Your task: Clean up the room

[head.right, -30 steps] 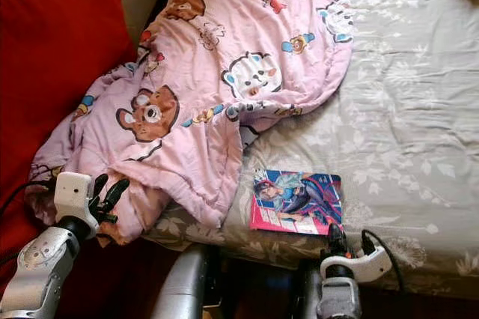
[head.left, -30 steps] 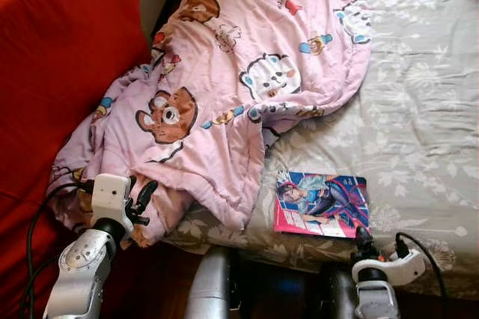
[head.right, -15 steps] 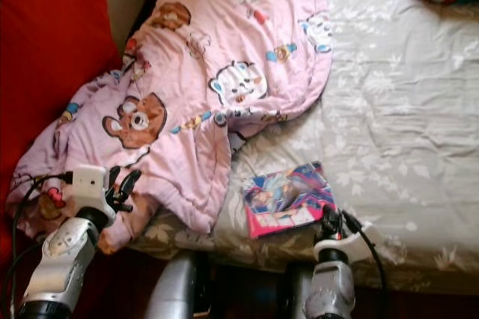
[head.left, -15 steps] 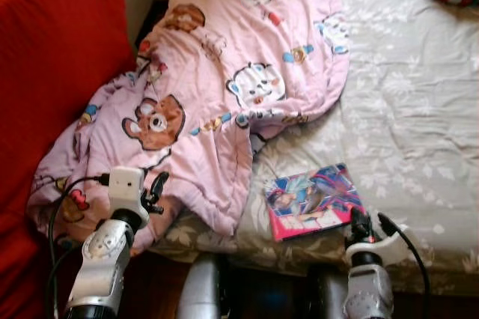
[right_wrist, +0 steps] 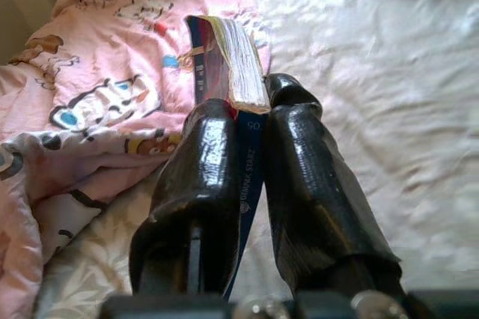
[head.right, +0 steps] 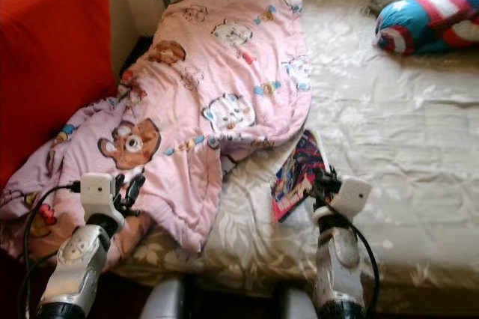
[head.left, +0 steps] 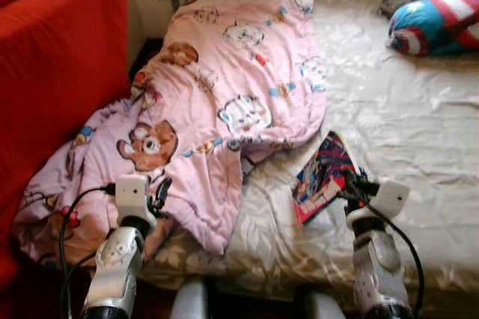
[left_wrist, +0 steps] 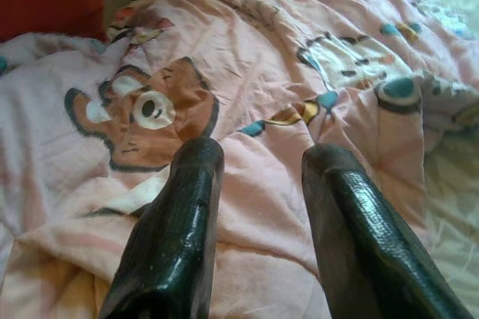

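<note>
Nearest you, at about 5 o'clock, your right gripper (head.left: 350,184) is clamped on the book (head.left: 323,176), which it holds tilted up on edge well above the sheet (head.left: 419,147); in the right wrist view the fingers (right_wrist: 202,177) pinch only the lower spine end, with the page block standing free beyond them. That thin, one-cornered hold is your main risk: swing the arm fast or turn the wrist and the book may pivot in the grip, fan open, or slide out onto the bed. At 7 o'clock your left gripper (head.left: 159,193) hangs open over the near edge of the quilt (head.left: 224,109), holding nothing; lower it carelessly and a finger (left_wrist: 179,222) could snag a fold and drag the quilt, which already spills off the bed's edge toward the red sofa (head.left: 52,72) at 10 o'clock. At 12 o'clock the quilt's edge lies just beside the book, so a sweep that way could catch cloth. Farther off, at 1 to 2 o'clock, a striped cushion (head.left: 434,23) rests near the head of the bed, well apart from both arms and unlikely to trouble you.
</note>
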You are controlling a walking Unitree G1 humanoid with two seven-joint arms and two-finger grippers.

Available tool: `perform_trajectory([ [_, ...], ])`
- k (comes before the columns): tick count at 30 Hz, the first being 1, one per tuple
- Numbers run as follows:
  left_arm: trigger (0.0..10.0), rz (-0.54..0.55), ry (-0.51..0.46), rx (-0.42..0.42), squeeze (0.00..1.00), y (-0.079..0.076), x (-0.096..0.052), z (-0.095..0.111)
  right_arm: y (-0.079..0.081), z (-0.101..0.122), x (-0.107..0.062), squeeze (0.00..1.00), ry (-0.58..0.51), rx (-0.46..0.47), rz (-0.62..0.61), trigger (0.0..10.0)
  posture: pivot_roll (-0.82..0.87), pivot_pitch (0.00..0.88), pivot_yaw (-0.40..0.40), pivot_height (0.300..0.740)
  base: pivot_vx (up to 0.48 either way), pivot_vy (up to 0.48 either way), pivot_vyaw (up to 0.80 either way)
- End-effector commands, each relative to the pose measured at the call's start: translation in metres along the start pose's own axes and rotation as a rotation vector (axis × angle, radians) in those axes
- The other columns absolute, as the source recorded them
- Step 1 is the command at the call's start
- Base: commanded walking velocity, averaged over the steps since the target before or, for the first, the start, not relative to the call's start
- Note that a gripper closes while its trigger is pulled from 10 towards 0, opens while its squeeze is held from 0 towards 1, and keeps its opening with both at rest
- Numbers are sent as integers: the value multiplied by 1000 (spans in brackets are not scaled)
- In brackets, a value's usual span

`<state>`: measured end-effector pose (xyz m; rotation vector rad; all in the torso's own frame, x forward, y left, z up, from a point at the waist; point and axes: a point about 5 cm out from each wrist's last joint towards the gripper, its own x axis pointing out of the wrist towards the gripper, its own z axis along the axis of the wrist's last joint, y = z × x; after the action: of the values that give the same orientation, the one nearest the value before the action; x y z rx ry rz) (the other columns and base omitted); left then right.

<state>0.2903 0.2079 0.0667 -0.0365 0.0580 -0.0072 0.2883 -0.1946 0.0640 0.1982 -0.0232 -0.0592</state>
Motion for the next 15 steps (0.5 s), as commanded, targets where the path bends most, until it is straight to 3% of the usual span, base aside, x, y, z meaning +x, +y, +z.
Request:
perform_trajectory([
  [1,10000,15,24,-8,0,1,-4,-9,-2,11,2,0,-35,-35,3,10000,-39,0,-19,629,0,0,0],
  [4,10000,9,24,-16,0,-5,-1,-10,-6,9,-1,0,-21,-30,-31,10000,-45,0,-30,629,0,0,0],
  [8,10000,-7,27,-39,0,-15,4,-12,-1,-1,-8,0,33,-42,-33,10000,-36,0,-34,659,0,0,0],
  [13,10000,12,72,-38,0,-7,-5,-25,3,-6,-9,0,44,-37,-45,10000,-27,0,-23,689,0,0,0],
  [15,10000,38,112,-29,0,3,-10,-34,7,-9,-10,0,49,-27,-44,10000,-13,0,-16,704,0,0,0],
])
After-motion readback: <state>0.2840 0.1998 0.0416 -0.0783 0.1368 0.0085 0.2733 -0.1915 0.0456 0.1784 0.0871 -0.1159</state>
